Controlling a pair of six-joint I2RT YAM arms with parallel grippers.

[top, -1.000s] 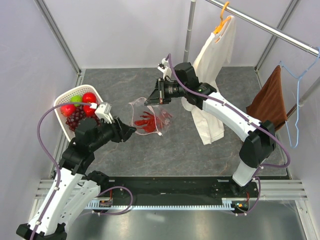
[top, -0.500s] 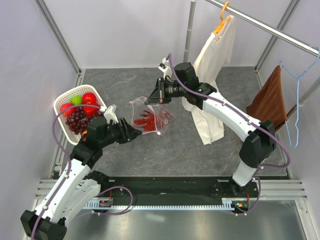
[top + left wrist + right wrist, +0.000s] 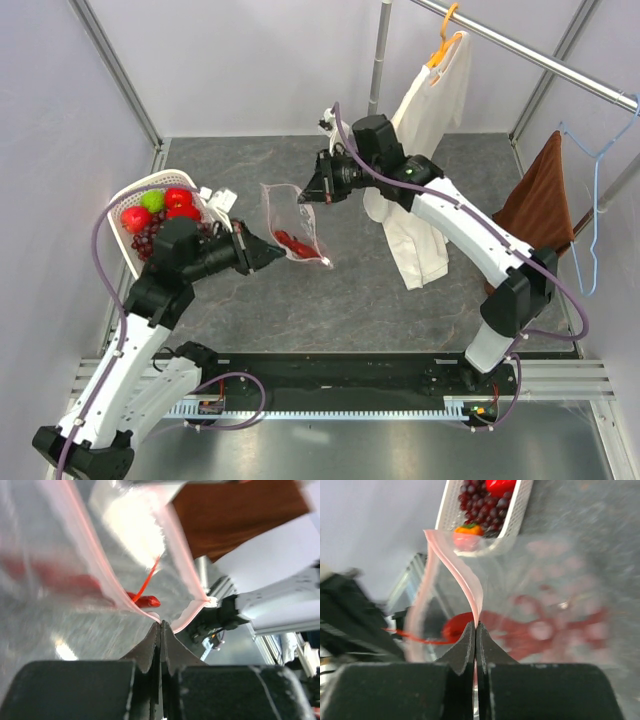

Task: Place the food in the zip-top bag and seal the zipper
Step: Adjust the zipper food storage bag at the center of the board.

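The zip-top bag [image 3: 297,232] hangs above the table, held between both grippers. My left gripper [image 3: 274,252] is shut on the pink zipper [image 3: 102,570] at the bag's near edge, and in the left wrist view its tips [image 3: 160,625] pinch the strip. My right gripper [image 3: 306,196] is shut on the zipper's far side [image 3: 465,582]. Red chilli peppers [image 3: 290,241] lie inside the bag [image 3: 545,625]. More food sits in the white basket [image 3: 140,183]: a red apple [image 3: 178,198], a green piece [image 3: 152,200], grapes [image 3: 150,238] and an orange [image 3: 468,530].
A cream shirt [image 3: 425,150] hangs from an orange hanger on a rail at the back right. A brown cloth [image 3: 540,200] hangs on a blue hanger further right. A vertical pole [image 3: 378,60] stands behind the right arm. The basket sits against the left wall.
My left gripper has gone from open to shut on the bag's pink strip. The bag has risen off the table and now hangs narrower between the two grippers.
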